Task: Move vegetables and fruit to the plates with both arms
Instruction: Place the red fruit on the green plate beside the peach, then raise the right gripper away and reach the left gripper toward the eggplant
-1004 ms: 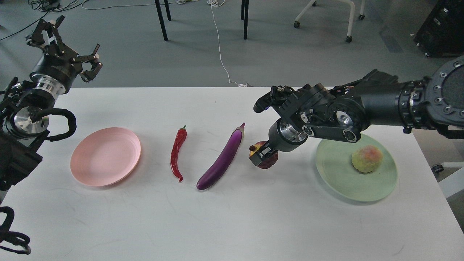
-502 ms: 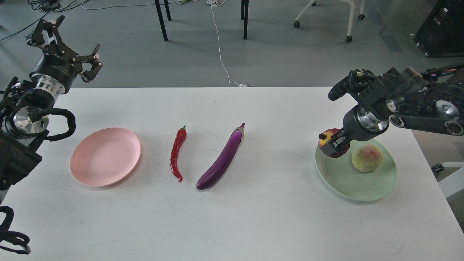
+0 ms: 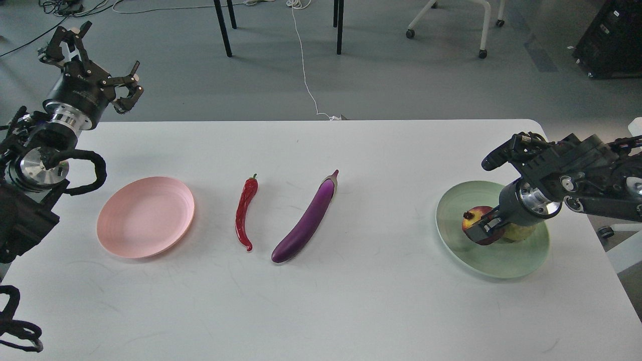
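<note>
On the white desk [image 3: 321, 301], the nearest task items form a row across the middle. The purple eggplant [image 3: 307, 218] lies diagonally at centre, its blunt end toward the viewer and its stem cap pointing away. Just beside it to the left, apart from it, lies the red chili pepper [image 3: 245, 212], green stem at the far end. Further left sits the pink plate [image 3: 146, 216], with nothing on it. None of the three touches another.

At the right side of the desk sits the mint green plate [image 3: 489, 258]. The right claw [image 3: 485, 228] is lowered over this plate and is clamped on the dark-red pomegranate [image 3: 474, 231], which is at or just above the plate surface; contact with the plate cannot be confirmed. Immediately right of the pomegranate, largely hidden by the wrist, the yellow-green fruit [image 3: 519, 233] rests on the same plate. The two fruits are touching or very nearly so.

At the far left, the left claw [image 3: 93, 64] is raised above and beyond the desk's far-left corner, well apart from all items. Its fingers are spread wide and hold nothing.

Beyond the desk, a white cable [image 3: 304, 65] runs across the grey floor.
</note>
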Robot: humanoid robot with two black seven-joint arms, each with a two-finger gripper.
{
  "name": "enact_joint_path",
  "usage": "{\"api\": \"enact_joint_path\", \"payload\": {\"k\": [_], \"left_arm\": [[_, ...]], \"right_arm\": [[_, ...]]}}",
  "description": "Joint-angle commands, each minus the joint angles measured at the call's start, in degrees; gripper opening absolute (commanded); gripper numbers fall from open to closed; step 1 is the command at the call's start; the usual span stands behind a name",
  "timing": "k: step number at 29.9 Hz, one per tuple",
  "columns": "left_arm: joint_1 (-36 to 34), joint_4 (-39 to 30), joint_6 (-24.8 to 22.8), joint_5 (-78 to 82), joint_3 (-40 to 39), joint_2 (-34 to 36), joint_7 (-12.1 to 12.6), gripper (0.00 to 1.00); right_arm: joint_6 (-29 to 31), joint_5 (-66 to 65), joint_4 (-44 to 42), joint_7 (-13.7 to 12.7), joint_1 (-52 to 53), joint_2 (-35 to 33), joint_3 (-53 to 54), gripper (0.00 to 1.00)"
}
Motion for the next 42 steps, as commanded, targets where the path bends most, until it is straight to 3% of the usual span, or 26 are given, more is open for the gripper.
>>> {"api": "enact_joint_path", "payload": {"k": [1, 9, 14, 20, 25, 30, 35, 42], "left_arm": [[0.0, 0.0, 0.0, 0.0, 0.0, 0.0, 0.0, 0.98], [0.0, -0.2, 0.0, 0.0, 0.0, 0.1, 0.0, 0.98], [0.1, -0.8, 0.0, 3.8, 3.8, 0.2, 0.0, 0.98], [-1.0, -4.1, 0.0, 14.6, 6.3, 1.1, 0.0, 0.98], [-4.3, -11.2, 0.0, 33.2, 6.4, 4.0, -0.1, 0.98], [-6.0, -19.5, 0.0, 48.2, 6.5, 3.3, 0.1, 0.98], [-6.3, -30.6, 0.0, 65.8, 8.0, 2.9, 0.4, 0.98], [-5.8, -32.5, 0.4, 89.9, 13.0, -4.0, 0.5, 0.98]], "right_arm": [[0.0, 0.3, 0.1, 0.0, -0.3, -0.2, 0.8, 0.96], [-0.1, 0.4, -0.6, 0.7, 1.1, -2.9, 5.1, 0.97], [0.1, 4.8, -1.7, 0.7, 0.4, -8.1, 23.4, 0.97], [-1.2, 13.3, -6.0, 0.7, -4.2, -10.5, 36.5, 0.97], [-5.4, 24.6, -9.6, 0.7, -12.4, -10.5, 48.8, 0.98], [-5.6, 33.7, -11.2, 0.7, -20.2, -10.0, 61.8, 0.99], [-5.6, 43.6, -16.0, 0.7, -25.3, -8.6, 68.3, 0.99], [-3.4, 64.2, -25.4, 0.8, -29.3, -6.5, 73.2, 0.99]]}}
